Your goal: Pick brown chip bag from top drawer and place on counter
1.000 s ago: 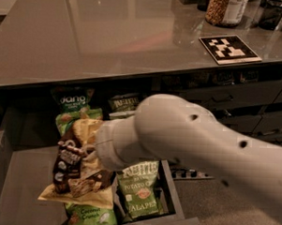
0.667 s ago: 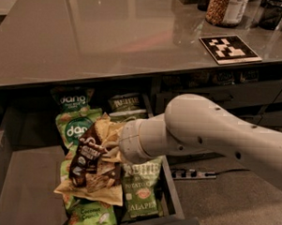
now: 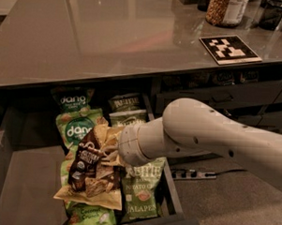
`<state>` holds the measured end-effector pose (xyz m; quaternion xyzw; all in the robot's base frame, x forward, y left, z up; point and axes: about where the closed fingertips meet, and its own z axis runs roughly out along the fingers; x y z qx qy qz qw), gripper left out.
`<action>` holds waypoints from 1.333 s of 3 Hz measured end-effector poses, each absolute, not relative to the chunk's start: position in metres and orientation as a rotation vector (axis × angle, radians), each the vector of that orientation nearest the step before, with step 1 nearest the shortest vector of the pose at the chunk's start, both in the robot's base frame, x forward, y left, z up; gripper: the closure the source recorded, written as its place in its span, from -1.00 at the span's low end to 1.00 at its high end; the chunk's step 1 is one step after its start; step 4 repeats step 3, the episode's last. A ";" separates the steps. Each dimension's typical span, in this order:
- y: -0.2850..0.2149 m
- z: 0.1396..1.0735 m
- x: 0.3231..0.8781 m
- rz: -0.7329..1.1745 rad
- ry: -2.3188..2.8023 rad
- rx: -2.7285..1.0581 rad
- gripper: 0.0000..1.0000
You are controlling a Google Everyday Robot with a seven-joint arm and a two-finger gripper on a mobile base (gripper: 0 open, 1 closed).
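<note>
The brown chip bag (image 3: 92,171) hangs tilted over the middle of the open top drawer (image 3: 25,189), its top end at my gripper (image 3: 110,148). The gripper is at the end of the thick white arm that reaches in from the right. It is shut on the bag's upper edge, and the wrist mostly hides its fingers. The bag is above the green bags lying in the drawer. The glossy grey-brown counter (image 3: 111,38) spans the view above the drawer.
Green "dang" bags (image 3: 77,130) and green Kettle jalapeno bags (image 3: 142,192) lie in the drawer. A jar (image 3: 226,9) and a black-and-white marker tag (image 3: 229,49) sit on the counter's right. Narrower drawers (image 3: 216,96) are at right, and a power strip (image 3: 192,174) lies on the floor.
The arm has moved right and drawn back, carrying the brown chip bag with it. The dang bags behind it now show more.
</note>
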<state>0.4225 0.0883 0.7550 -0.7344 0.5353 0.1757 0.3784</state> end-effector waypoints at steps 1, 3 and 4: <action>0.098 0.783 0.422 0.390 1.353 -1.914 1.00; 0.121 0.834 0.417 0.292 1.295 -1.985 1.00; 0.121 0.834 0.417 0.292 1.295 -1.985 1.00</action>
